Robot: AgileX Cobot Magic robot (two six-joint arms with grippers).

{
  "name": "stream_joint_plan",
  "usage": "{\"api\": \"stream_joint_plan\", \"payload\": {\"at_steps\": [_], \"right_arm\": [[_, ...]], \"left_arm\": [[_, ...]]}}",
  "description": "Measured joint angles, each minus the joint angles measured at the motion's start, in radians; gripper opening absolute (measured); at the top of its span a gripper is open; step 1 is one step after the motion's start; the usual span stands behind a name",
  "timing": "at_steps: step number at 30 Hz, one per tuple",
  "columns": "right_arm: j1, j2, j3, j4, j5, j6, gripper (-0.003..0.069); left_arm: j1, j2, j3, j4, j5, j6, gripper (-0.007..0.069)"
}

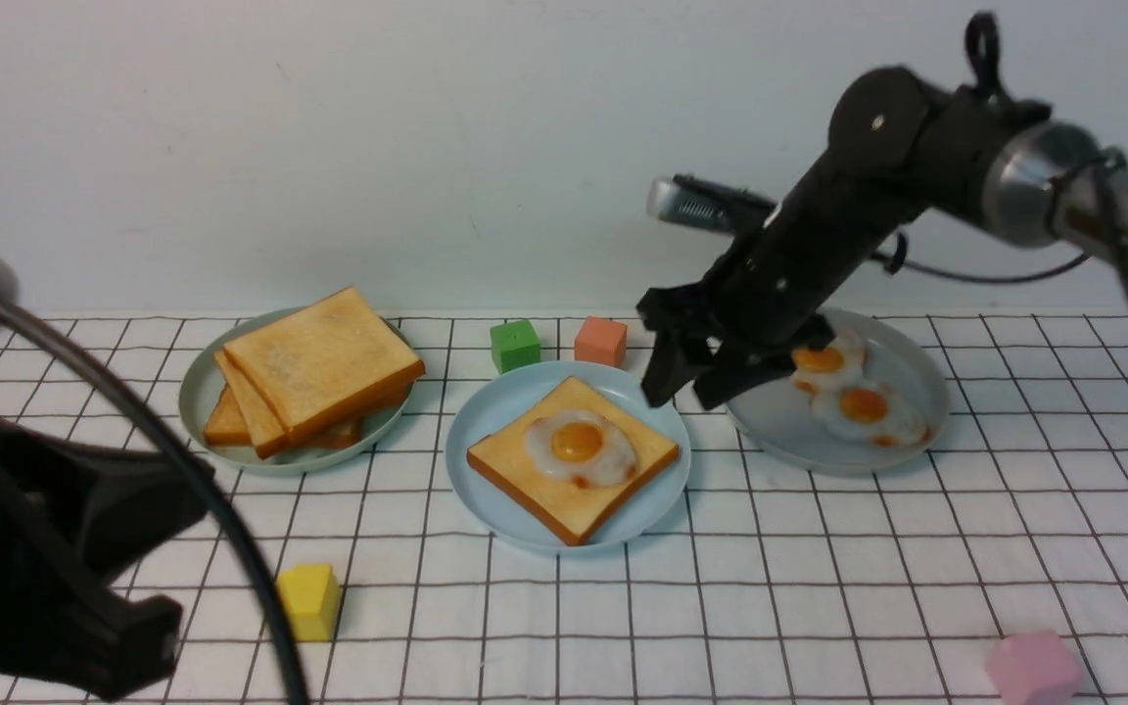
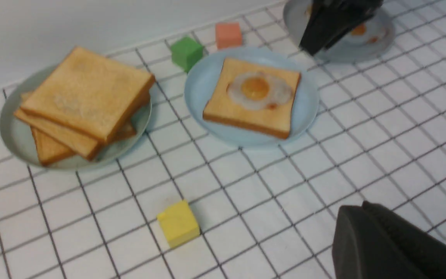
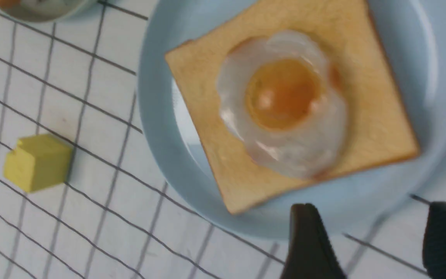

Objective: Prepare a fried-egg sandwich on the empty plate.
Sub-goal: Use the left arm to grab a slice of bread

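1. Gridded cloth (image 1: pixel 819 587): spread over the whole work surface; everything below is set on it.
2. Right arm (image 1: pixel 819 235): reached in from the right. The right gripper (image 1: pixel 683 399) is held just above the gap between items 4 and 6, its jaws parted wide, with nothing between them.
3. Left gripper (image 1: pixel 104 578): seen only as a dark mass at the near left. Its jaws are shut.
4. Sky-blue plate (image 1: pixel 495 411): placed centrally. The fried-egg sandwich (image 1: pixel 535 480) is lying on it unfinished, with one toast slice below, one fried egg (image 1: pixel 579 446) laid on top, and no upper slice.
5. Pale grey-green plate (image 1: pixel 197 392): placed to the left, carrying a loose toast stack (image 1: pixel 319 362).
6. Grey plate (image 1: pixel 916 372): placed to the right, carrying two spare eggs (image 1: pixel 858 401).
7. Blocks: pink (image 1: pixel 1034 666), yellow (image 1: pixel 309 599), green (image 1: pixel 514 345), salmon (image 1: pixel 600 340). None is needed.

Handling note: a covering slice is judged to be wanted next. The uppermost slice of the stack is best taken by an overhanging edge, so that the slices beneath are not dragged. It should be carried level, squared to the lower slice, and let go low, so that the egg is not pushed aside. The right arm would be best kept clear of the centre.
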Motion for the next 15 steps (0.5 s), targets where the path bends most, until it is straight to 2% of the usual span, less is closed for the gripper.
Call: {"api": "stream_joint_plan", "payload": {"at_steps": [1,2,4,7,8,9,10,12,13,15], "right_arm": [[0.000,-0.008,-0.001,-0.011,0.005,0.000,0.0393],[-0.001,-0.075,-0.003,-0.090,0.029,0.007,0.0360],[-0.002,-0.164,0.006,-0.154,0.041,0.019,0.0297],[-0.003,-0.308,0.067,-0.184,0.044,0.035,0.0189],[-0.003,-0.319,0.074,-0.185,0.044,0.035,0.0181],[0.001,-0.422,0.144,-0.185,0.047,0.041,0.0118],[0.003,-0.433,0.153,-0.185,0.047,0.041,0.0111],[0.022,-0.602,0.300,-0.187,0.055,0.042,0.0040],[0.024,-0.602,0.300,-0.187,0.055,0.042,0.0040],[0.051,-0.744,0.443,-0.188,0.038,0.037,0.0008]], "left_arm": [[0.000,0.006,0.000,-0.001,0.004,0.000,-0.0007],[0.000,0.061,0.000,-0.003,0.023,-0.003,-0.0007],[0.001,0.143,-0.006,-0.005,0.030,-0.004,-0.0013],[0.036,0.266,-0.048,-0.015,0.031,0.002,-0.0013],[0.041,0.274,-0.052,-0.015,0.031,0.004,-0.0013],[0.105,0.349,-0.093,-0.034,0.028,0.034,-0.0013],[0.113,0.357,-0.105,-0.038,0.028,0.040,-0.0013],[0.249,0.472,-0.189,-0.121,0.027,0.158,-0.0013],[0.259,0.472,-0.196,-0.129,0.027,0.158,-0.0013],[0.362,0.573,-0.266,-0.221,0.027,0.275,-0.0013]]}}
